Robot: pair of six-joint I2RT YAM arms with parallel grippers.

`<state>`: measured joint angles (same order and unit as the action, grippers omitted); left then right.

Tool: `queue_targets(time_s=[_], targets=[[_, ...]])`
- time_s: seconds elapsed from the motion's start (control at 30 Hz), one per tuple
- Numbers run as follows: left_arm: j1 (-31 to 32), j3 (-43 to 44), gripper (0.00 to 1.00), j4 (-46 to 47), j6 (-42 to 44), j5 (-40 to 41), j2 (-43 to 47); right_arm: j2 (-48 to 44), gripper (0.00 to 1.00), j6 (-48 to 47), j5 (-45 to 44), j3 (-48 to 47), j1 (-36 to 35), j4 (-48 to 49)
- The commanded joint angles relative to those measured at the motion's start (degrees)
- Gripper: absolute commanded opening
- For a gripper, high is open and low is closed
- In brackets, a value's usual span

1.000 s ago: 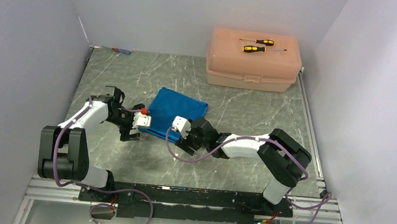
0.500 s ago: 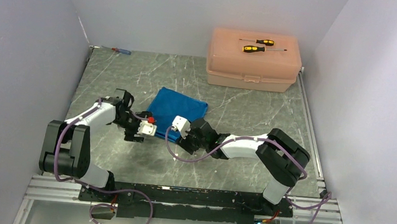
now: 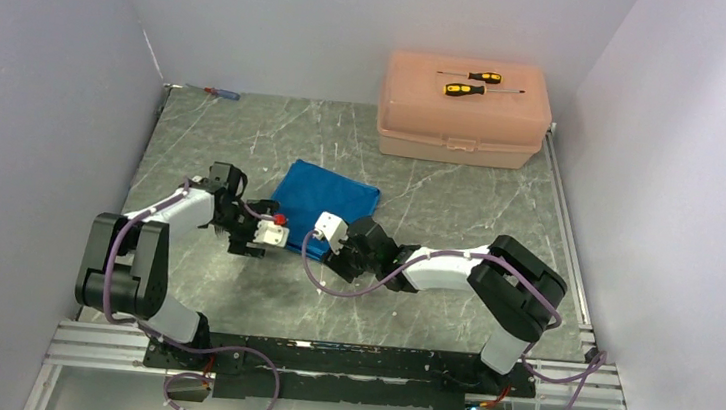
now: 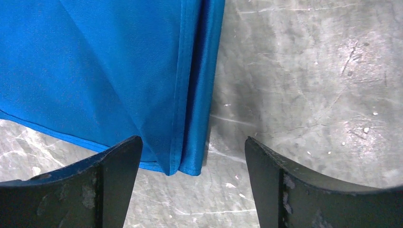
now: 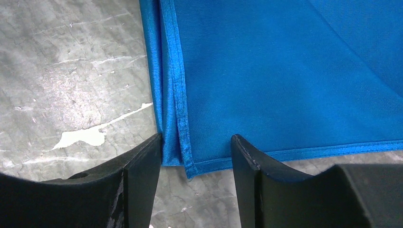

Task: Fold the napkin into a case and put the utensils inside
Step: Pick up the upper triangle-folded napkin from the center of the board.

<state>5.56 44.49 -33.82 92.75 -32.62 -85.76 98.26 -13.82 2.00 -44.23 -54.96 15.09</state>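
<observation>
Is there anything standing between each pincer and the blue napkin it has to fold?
Nothing visible does. The left pincer and the right pincer both stand open, each with a near corner of the napkin lying between its jaws. Around those corners only the bare table shows.

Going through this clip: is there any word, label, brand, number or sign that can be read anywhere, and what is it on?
None can be read in any view.
The napkin is plain blue, with no print.
The peach box shows no legible label.
The yellow-and-black screwdrivers on its lid are too small to show any marking.
Both wrist views show only cloth and the marbled table, no lettering.
</observation>
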Motion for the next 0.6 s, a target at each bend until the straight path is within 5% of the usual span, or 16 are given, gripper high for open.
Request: queue_targets(time_s=[0.0, 0.17, 0.37, 0.57], targets=[[0.39, -0.87, 0.82, 3.29, 0.95, 6.45, -3.85, 0.54, 0.57, 0.6, -0.24, 0.28, -0.21, 0.04], [1.33, -2.37, 0.66, 3.75, 4.5, 9.22, -4.89, 1.43, 0.57, 1.07, 0.12, -0.45, -0.21, -0.57], [3.93, 0.85, 0.31, 2.72, 3.3, 11.4, -7.59, 2.24, 0.52, 1.92, 0.32, -1.17, -0.16, -0.4], [4.24, 5.14, 0.09, 2.45, -2.42, 12.02, -8.46, 1.96, 0.16, 2.48, -1.4, -2.68, -0.2, -1.89]])
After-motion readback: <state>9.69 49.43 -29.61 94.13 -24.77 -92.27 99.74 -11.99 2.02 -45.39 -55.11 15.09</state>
